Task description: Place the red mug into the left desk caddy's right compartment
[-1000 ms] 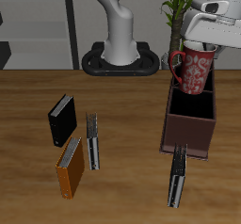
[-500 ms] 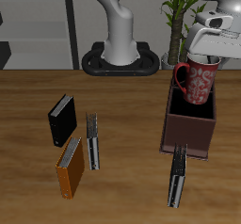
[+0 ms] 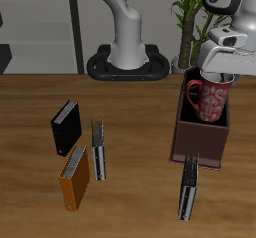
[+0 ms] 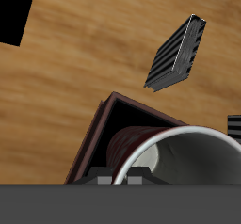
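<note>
The red mug (image 3: 209,99) hung tilted from the gripper (image 3: 222,76), which gripped it at the rim; its handle pointed toward the middle of the table. Its lower part sat within the tall walls of the left desk caddy (image 3: 200,139), over the section nearest the table's front edge. Whether it touched the floor of that section could not be told. In the wrist view the mug's white rim (image 4: 184,149) curved just above the gripper body, with the caddy's maroon wall (image 4: 94,143) running beside it.

A striped dark book (image 3: 187,185) lay just in front of the caddy, near the table's front edge; the same kind of book showed in the wrist view (image 4: 177,55), apart from the caddy. Well apart, toward the table's other side, stood a black book (image 3: 66,127), an orange book (image 3: 74,176) and another striped book (image 3: 98,149) close together.

The wooden table (image 3: 130,112) carried them all. Behind it rose the robot's white base (image 3: 127,37), a green plant (image 3: 188,12) and grey shelving (image 3: 40,27).
</note>
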### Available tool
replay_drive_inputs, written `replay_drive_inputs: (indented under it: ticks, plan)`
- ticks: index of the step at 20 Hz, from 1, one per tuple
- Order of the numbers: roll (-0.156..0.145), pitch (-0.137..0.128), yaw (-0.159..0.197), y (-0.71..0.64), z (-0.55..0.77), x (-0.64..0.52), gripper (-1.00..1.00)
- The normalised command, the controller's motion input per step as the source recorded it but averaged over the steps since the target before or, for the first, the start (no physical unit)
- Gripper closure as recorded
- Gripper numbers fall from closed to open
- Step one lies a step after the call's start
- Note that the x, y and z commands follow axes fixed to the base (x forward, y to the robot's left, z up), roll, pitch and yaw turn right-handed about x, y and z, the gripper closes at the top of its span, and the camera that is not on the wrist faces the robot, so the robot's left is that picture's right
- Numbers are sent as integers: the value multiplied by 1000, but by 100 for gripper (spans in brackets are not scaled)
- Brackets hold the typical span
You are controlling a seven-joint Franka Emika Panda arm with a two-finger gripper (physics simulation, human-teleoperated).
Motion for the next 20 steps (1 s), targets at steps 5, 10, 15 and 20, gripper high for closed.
replay_drive_inputs:
  ticks: [5,10,15,20]
  plan:
    - [19,46,5,22,-310,45,100]
    - [11,57,2,-13,-267,51,100]
    - [137,118,42,76,-376,-8,-100]
    - [5,25,0,-37,-103,-27,-100]
